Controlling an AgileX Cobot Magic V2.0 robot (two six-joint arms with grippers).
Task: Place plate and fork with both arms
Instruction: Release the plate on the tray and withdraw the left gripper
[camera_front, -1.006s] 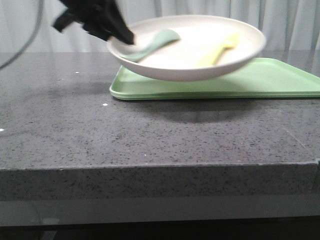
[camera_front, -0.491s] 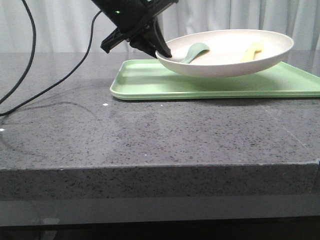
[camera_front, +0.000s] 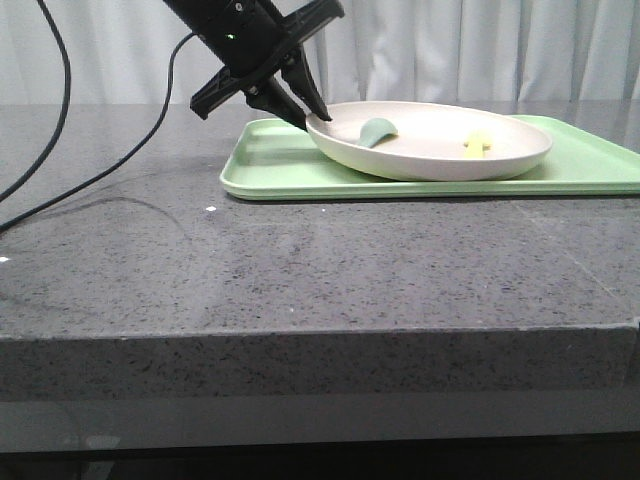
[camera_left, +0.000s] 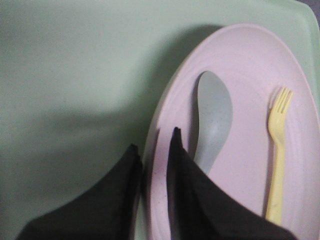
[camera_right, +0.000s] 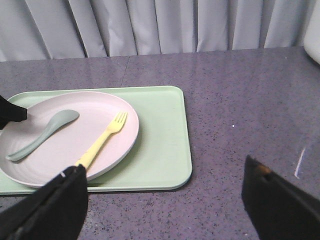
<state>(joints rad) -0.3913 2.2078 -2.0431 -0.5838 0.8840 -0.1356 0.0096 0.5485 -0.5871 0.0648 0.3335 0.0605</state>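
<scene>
plate (camera_front: 430, 150) lowered onto tray (camera_front: 290, 170)

The left gripper (camera_front: 308, 108) is matte black with tapered, pointed fingers (camera_left: 187, 190), a tiny green light on its body, and black cables (camera_front: 60, 110) trailing behind.

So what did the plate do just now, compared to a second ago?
The plate came down: a second ago the left gripper held it tilted in the air, and now it sits on the green tray. It also moved to the right, over the tray. The left gripper is letting go of the plate's rim. The fork and the green spoon stayed inside the plate, and the tray did not move.
</scene>
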